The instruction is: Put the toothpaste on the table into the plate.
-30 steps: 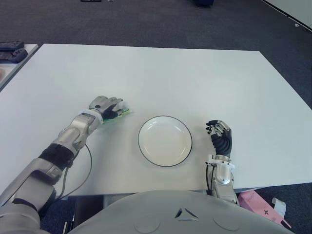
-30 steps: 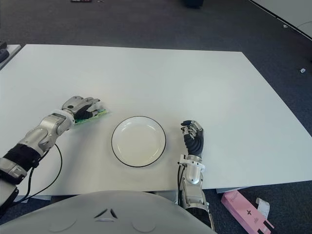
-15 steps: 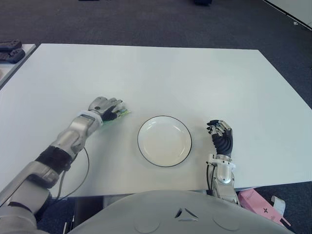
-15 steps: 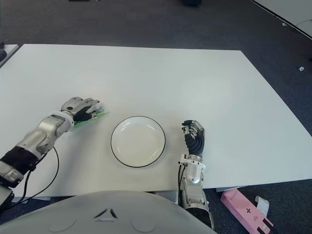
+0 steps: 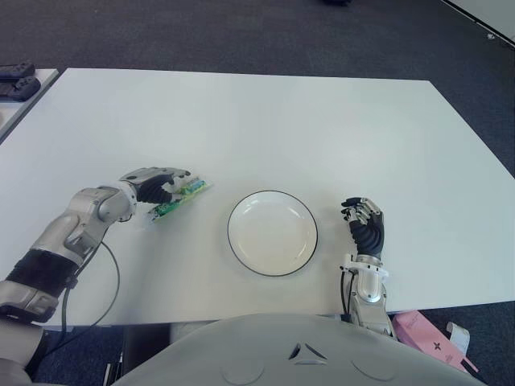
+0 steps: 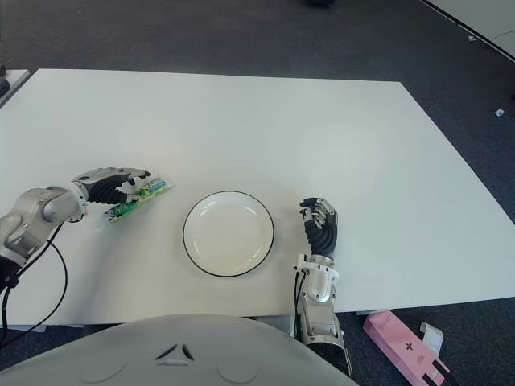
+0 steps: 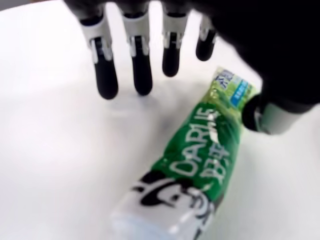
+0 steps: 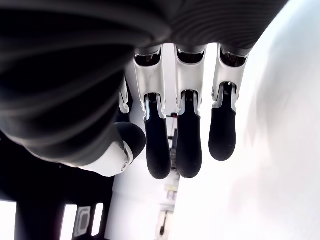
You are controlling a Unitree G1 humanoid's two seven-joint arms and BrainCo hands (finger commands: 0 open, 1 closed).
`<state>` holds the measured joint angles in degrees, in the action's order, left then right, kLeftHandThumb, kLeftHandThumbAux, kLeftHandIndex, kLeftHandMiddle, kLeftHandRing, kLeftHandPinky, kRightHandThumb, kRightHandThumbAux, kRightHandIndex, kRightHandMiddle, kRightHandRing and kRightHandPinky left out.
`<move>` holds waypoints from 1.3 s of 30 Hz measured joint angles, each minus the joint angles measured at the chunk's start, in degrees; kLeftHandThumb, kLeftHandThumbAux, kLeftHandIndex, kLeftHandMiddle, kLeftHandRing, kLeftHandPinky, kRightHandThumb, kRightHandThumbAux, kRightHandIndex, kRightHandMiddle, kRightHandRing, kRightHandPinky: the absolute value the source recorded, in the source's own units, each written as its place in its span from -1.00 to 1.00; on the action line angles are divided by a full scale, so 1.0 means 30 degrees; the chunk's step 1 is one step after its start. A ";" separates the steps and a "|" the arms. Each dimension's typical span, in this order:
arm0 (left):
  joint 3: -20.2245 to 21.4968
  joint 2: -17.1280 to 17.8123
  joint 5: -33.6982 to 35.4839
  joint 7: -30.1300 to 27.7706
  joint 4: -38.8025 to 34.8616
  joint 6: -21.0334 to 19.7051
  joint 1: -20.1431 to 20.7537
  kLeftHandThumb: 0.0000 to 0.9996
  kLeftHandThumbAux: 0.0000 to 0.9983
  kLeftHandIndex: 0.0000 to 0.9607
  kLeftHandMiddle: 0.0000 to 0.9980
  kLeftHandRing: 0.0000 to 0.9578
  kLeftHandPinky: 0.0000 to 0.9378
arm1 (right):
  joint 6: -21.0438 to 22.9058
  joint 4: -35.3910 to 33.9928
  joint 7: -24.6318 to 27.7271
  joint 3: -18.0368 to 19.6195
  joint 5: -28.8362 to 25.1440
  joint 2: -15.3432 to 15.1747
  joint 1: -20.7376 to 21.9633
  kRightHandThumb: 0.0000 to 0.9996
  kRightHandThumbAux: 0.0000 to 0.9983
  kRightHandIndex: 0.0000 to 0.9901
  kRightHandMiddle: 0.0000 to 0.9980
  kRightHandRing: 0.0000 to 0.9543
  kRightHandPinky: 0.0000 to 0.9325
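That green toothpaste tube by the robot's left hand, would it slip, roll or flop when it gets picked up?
The green toothpaste tube lies flat on the white table, so it probably won't roll. Its glossy printed skin looks smooth, so it might slide between the left hand's fingers. It looks soft-sided and small, likely light and slightly squashy rather than floppy.

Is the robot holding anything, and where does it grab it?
Left robot hand is around the green toothpaste tube, thumb at its crimped end; firm grip unclear. Right robot hand holds nothing.

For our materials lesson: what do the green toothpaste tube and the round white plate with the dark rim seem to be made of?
Green toothpaste tube: probably soft glossy plastic, given its sheen and flattened end. Round white plate: likely glazed ceramic, possibly enamel, since it looks smooth with a thin dark rim.
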<state>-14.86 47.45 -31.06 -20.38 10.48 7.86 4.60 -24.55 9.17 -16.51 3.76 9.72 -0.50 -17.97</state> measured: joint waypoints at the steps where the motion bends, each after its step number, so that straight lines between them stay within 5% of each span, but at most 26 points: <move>1: 0.0312 -0.0072 0.0069 0.0359 -0.0073 0.0016 -0.0233 -0.49 0.22 -0.78 -0.62 -0.47 -0.23 | 0.0000 0.0008 0.0000 0.0001 0.0000 -0.0003 0.0002 0.43 0.46 -0.14 0.00 0.07 0.11; 13: 0.4446 -0.2223 0.0241 0.4203 -0.4956 -0.2006 -0.2506 -0.64 0.61 -0.66 -0.50 -0.38 -0.29 | 0.0005 0.0008 0.0006 -0.0070 0.0007 0.0052 0.0086 0.42 0.46 -0.14 -0.02 0.07 0.10; 26: 0.6193 -0.3756 0.0340 0.4656 -0.8575 -0.3150 -0.3181 -0.83 0.79 -0.73 -0.51 -0.48 -0.48 | -0.0007 0.0191 0.0010 -0.0085 0.0005 -0.0022 0.0090 0.42 0.46 -0.14 -0.05 0.05 0.06; 39: 0.6793 -0.2836 0.0180 0.4135 -0.8230 -0.2211 -0.3965 -0.88 0.45 -0.74 -0.58 -0.53 -0.45 | -0.0460 0.0495 0.0077 -0.0110 -0.0007 -0.0045 0.0172 0.42 0.46 -0.13 -0.03 0.04 0.06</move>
<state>5.52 38.94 -30.52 -7.98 -14.21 1.22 -7.30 -25.93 10.66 -16.28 3.43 9.69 -0.63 -17.45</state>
